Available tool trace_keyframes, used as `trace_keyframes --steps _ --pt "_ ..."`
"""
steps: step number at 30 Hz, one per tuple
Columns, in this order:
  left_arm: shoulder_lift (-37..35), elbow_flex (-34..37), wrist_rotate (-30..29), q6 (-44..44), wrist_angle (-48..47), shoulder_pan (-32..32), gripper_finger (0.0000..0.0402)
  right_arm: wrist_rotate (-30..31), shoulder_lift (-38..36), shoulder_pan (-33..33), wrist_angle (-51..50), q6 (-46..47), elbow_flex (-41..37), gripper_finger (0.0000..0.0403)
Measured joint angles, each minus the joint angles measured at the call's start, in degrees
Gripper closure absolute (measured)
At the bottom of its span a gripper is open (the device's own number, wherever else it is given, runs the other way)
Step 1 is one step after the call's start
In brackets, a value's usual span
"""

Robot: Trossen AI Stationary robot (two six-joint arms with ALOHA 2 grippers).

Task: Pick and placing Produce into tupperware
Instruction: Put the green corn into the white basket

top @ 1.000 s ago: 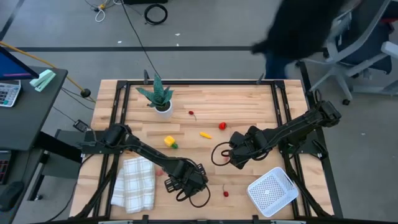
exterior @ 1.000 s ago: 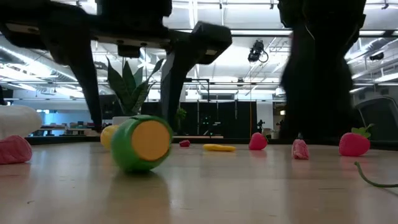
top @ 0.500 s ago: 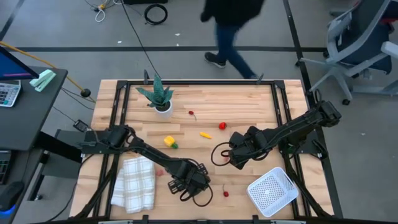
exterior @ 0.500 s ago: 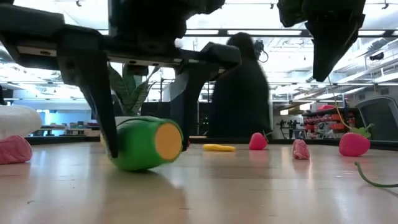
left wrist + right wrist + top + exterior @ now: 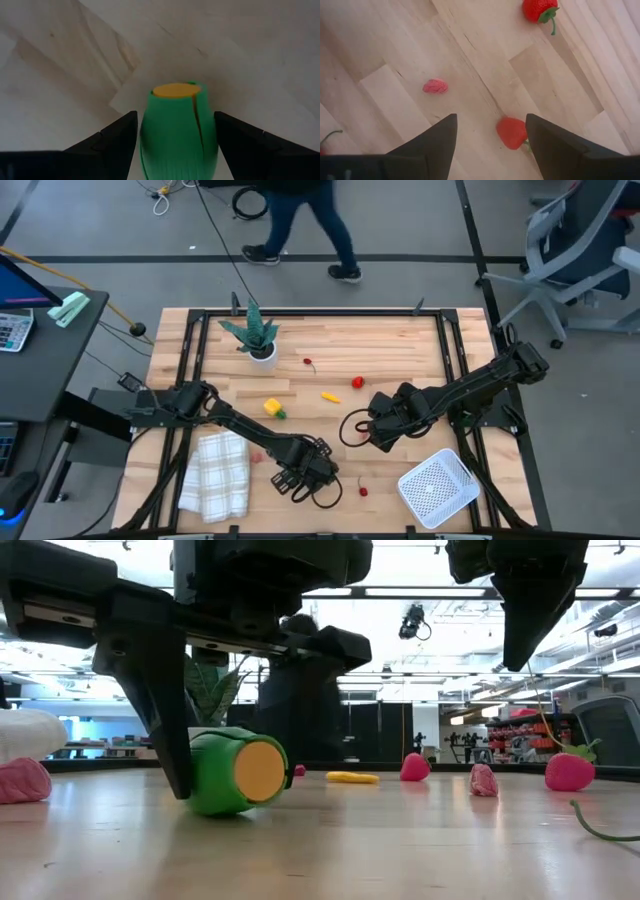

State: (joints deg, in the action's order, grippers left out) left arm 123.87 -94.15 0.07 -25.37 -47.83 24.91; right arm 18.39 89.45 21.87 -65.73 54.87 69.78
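The left gripper (image 5: 172, 150) had its fingers apart around the green toy (image 5: 177, 130); lying sideways, it could roll free; the right gripper's (image 5: 490, 145) fingers hung apart

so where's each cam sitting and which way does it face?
High: overhead, straight down; both arms, tupperware, a person walking past the table's far edge.
Low: tabletop height, level across into the room; left tool around the green piece.
Left wrist: on the left arm, down at the wood; two dark fingers flank the green piece.
Right wrist: down at the wood; open right tool over a strawberry.
Low and left wrist share the green piece.
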Motion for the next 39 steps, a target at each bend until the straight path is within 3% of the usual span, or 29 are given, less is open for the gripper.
trace_keyframes --steps 8,17,23,27,32,39 --pt "0.0 0.0 0.0 4.5 -1.4 0.0 0.0139 0.0 0.0 0.0 0.0 0.0 0.0 0.0158" --pt "-0.1 0.0 0.0 8.1 -1.3 0.0 0.0190 1.8 0.0 0.0 0.0 0.5 0.0 0.0159" --pt "-0.1 0.0 -0.2 12.8 -1.2 0.0 0.0174 1.9 -2.3 0.0 0.0 0.8 0.0 0.0167" --pt "-0.1 0.0 -1.7 12.8 0.2 -0.1 0.0181 2.9 -7.0 0.0 -0.1 2.1 0.0 0.0176" --pt "0.0 -1.4 -2.5 14.5 1.4 -1.0 0.0193 8.9 -16.1 0.0 -0.2 7.5 0.0 0.0190" --pt "0.0 -10.8 -4.6 15.7 1.9 -3.8 0.0177 17.5 -29.5 0.0 -0.2 11.0 0.0 0.0202"
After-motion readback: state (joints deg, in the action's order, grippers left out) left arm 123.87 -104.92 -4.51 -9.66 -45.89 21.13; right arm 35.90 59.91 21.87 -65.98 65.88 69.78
